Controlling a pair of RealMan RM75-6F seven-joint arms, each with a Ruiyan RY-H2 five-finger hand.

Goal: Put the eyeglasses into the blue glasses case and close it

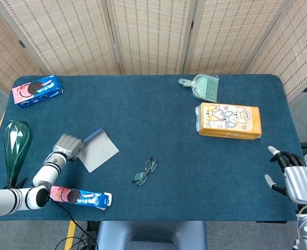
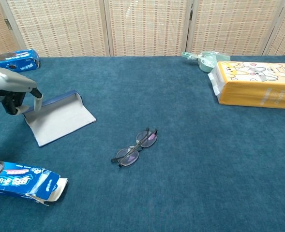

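Note:
The eyeglasses (image 1: 145, 172) (image 2: 135, 147) lie folded open on the blue tabletop, near its front centre. The blue glasses case (image 1: 96, 149) (image 2: 60, 118) lies to their left with its grey flap spread flat. My left hand (image 1: 67, 146) (image 2: 15, 97) is at the case's left end, fingers curled, one finger hooked over the case's edge. My right hand (image 1: 294, 179) hangs at the table's front right edge with fingers apart and nothing in it. It shows only in the head view.
A torn cookie pack (image 1: 83, 198) (image 2: 23, 181) lies at the front left, and a green glass vase (image 1: 15, 148) stands near the left edge. A blue cookie box (image 1: 37, 90) sits back left. A green dustpan (image 1: 203, 86) and an orange tissue pack (image 1: 229, 121) (image 2: 256, 82) sit back right.

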